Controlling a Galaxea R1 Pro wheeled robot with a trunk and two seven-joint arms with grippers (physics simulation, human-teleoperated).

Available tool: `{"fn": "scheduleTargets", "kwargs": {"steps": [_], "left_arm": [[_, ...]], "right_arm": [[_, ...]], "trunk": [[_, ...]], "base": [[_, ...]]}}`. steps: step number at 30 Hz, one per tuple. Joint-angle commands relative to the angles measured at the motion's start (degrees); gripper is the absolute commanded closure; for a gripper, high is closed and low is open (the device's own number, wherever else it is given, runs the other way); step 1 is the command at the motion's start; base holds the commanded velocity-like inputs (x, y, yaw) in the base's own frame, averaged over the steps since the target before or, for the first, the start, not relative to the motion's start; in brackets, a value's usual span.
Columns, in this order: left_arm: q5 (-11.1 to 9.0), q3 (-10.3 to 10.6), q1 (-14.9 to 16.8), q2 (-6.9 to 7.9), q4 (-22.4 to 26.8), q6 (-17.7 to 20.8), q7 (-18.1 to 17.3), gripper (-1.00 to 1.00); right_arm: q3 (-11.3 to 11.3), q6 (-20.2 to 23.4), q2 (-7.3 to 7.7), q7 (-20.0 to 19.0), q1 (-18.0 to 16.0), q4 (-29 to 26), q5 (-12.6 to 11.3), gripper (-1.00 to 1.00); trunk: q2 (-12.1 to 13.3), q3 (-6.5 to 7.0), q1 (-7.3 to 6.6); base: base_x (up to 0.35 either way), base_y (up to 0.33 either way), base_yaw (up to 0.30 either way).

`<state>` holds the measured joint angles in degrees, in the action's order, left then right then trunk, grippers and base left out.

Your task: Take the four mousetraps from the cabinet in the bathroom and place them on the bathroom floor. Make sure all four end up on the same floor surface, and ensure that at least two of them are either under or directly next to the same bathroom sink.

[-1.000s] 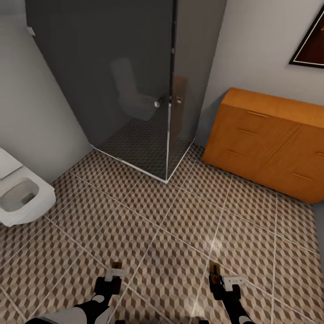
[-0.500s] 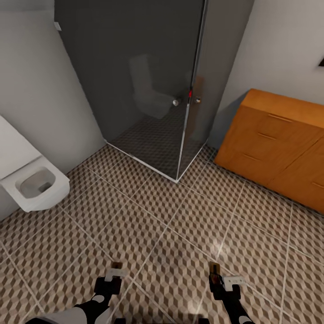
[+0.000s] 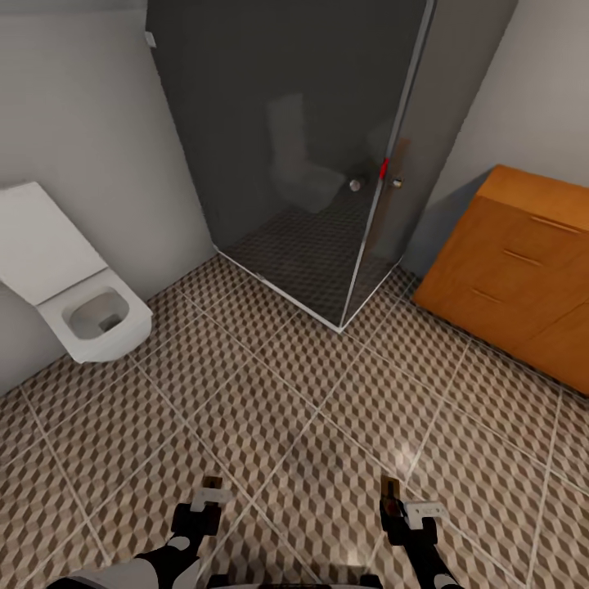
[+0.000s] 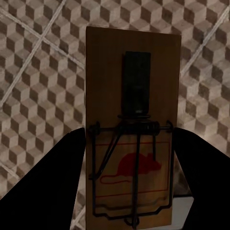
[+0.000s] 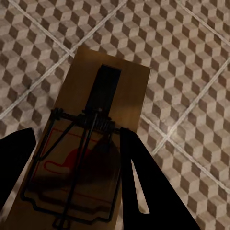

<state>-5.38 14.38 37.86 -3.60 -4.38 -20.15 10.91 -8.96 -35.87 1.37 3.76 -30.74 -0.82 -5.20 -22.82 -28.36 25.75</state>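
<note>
Swinging leftward, the head camera has carried the toilet (image 3: pixel 90 315) further into view, left of the glass shower stall (image 3: pixel 327 164), while the cabinet (image 3: pixel 523 274) has slid toward the right edge. Both arms keep their pose above the bathroom floor (image 3: pixel 270 409). Nearest the toilet, the left hand (image 3: pixel 210 491) grips a mousetrap (image 4: pixel 130 129) by its sides. Nearer the cabinet, the right hand (image 3: pixel 391 496) is closed on another mousetrap (image 5: pixel 91 148).

White toilet (image 3: pixel 90 315) at left, lid up; dark glass shower enclosure (image 3: pixel 311 155) in far corner.
</note>
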Motion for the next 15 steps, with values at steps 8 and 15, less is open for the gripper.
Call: {"fn": "scheduleTargets", "kwargs": {"steps": [8, 15], "left_arm": [[-0.51, 0.48, 0.11, -0.09, -0.28, -0.42, 0.16, 1.0], [-0.5, 0.48, 0.11, -0.1, -0.28, -0.42, 0.16, 1.0]], "right_arm": [[-0.53, -0.16, 0.01, 0.11, -0.02, 0.03, -0.52, 1.0], [-0.53, -0.16, -0.05, 0.11, -0.02, 0.03, -0.5, 1.0]], "trunk": [[-0.1, -0.41, 0.03], [-0.1, -0.7, 0.03]], "base": [[0.0, 0.0, 0.209], [0.0, 0.0, 0.209]]}}
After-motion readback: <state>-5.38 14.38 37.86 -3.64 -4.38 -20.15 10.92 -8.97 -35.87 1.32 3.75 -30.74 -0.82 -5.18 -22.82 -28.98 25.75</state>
